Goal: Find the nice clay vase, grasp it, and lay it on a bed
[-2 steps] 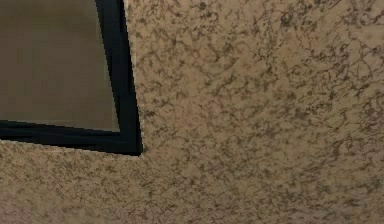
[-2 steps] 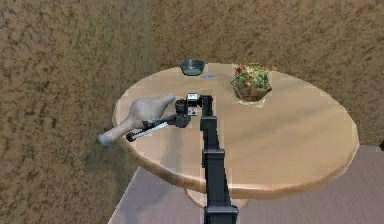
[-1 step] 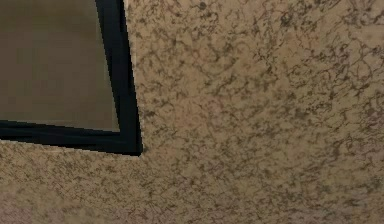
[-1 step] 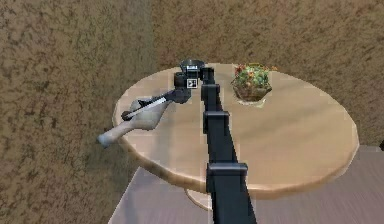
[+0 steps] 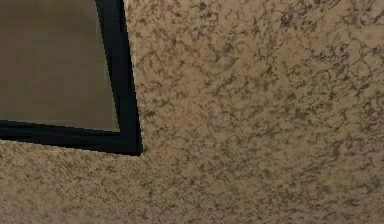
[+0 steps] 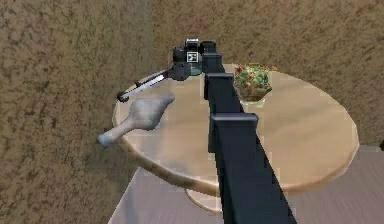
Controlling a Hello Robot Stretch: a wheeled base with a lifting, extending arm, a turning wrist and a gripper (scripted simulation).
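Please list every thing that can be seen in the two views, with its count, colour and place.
framed panel: one, black frame around an olive-brown face, forward view's upper left.
speckled surface: one, tan-brown, behind the panel.
round table: one, light wood, middle of the arm side view.
vase: one, grey, lying on its side at the table's left edge, narrow end past the rim.
potted plant: one, green with red bits, on the table's far side, right of the arm.
arm: one, dark bar, rising from the bottom edge over the table.
gripper: one, dark, fingers reaching left near the vase; whether it holds anything cannot be told.
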